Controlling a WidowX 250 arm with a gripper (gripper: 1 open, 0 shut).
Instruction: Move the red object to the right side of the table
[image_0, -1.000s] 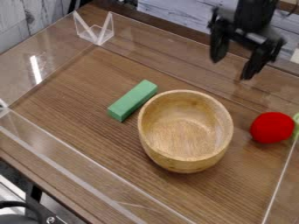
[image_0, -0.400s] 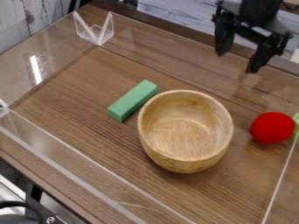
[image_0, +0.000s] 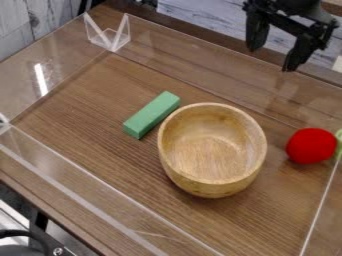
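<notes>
Resting just right of the round wooden bowl (image_0: 211, 148), the small red ball-shaped toy fruit (image_0: 311, 145) sits against the brown wood-grain table's (image_0: 94, 110) right clear wall, apparently delivered. Beyond the bowl, the black gripper (image_0: 289, 48) hangs released, empty.

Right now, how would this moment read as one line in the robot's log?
gripper: open, empty, above table's back | red object: right side, beside wooden bowl | green block: left of bowl

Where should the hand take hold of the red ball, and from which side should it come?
Grip the red ball across its round middle, coming straight down from above. It lies at the table's right edge, close to the clear wall and not far from the bowl, so a side approach looks cramped. Its green tip points toward the wall; the fingers should probably avoid it.
</notes>
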